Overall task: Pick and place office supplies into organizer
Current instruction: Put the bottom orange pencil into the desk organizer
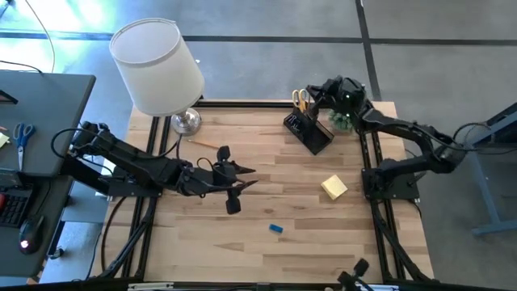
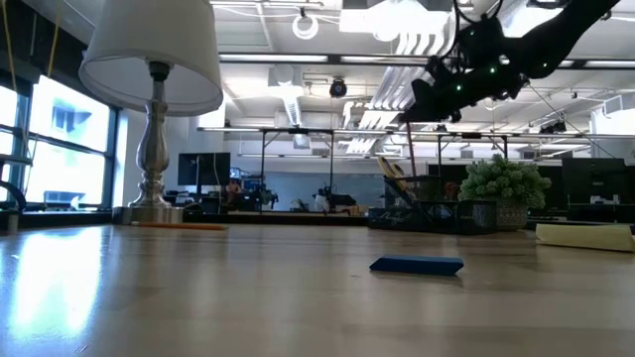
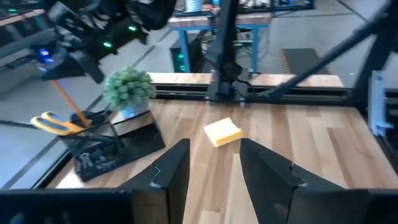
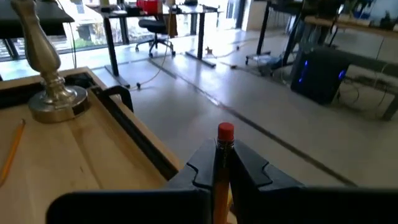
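The right gripper (image 1: 327, 87) pinches an orange pencil (image 4: 222, 163) above the black organizer (image 1: 308, 132); next it lowers it in. The left gripper (image 1: 245, 179) waits mid-table, fingers half open, empty

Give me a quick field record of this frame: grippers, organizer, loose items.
left gripper: mid-table, nothing between its fingers
right gripper: shut on pencil, above organizer
organizer contents: yellow-handled scissors
loose on table: sticky-note pad, blue eraser, second pencil near lamp
beside organizer: green plant
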